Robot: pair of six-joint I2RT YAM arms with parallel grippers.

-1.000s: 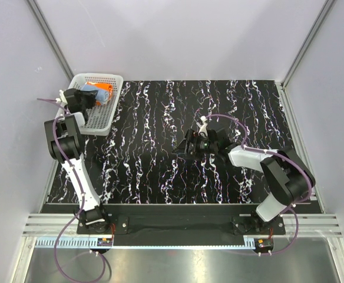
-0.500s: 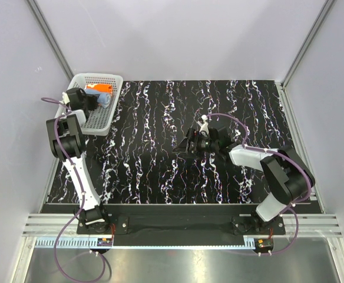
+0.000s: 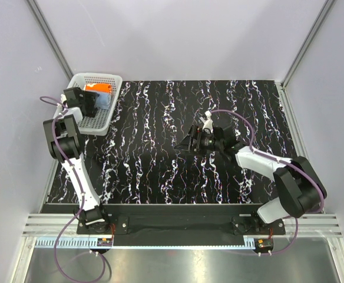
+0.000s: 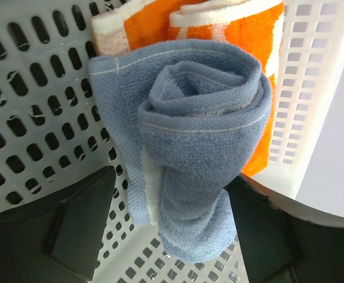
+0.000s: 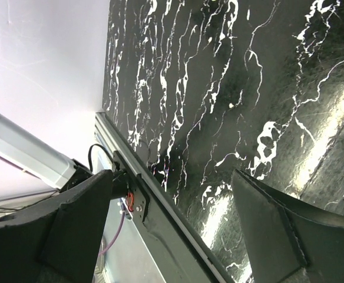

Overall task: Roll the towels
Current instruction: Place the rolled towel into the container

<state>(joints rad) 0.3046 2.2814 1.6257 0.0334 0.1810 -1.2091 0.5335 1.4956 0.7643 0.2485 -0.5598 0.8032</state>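
1. White plastic mesh basket point(image 3: 99, 76) sits in the far left corner of the black white-veined worktop point(image 3: 160, 118).
2. Plain light blue terry towel point(image 4: 201, 135) is rolled into a loose tube and lies on the basket floor.
3. Bright orange towel with white bands point(image 4: 219, 35) lies at the basket's far end, just behind the blue roll and touching it. Can't tell if it is rolled.
4. Left gripper point(image 4: 169, 183) is inside the basket, its jaws spread wide. The near end of the blue roll lies between the fingers point(image 4: 78, 230), and neither finger is pinching it.
5. The basket's side wall and rim run close beside one left finger, so that side is tight.
6. From overhead, the left wrist covers part of the basket's left side. Much of the blue roll and the orange patch show past it.
7. Right gripper point(image 5: 172, 177) is well apart from the basket, over the middle of the worktop. It is tilted toward the left, spread wide and holding nothing.
8. Between the right fingers point(image 5: 78, 224) only bare worktop shows, plus the metal rail point(image 3: 178, 224) along the near edge.
9. Purple cables point(image 3: 57, 132) loop along both arms.
10. Grey enclosure walls point(image 3: 178, 35) close in the far, left and right edges.
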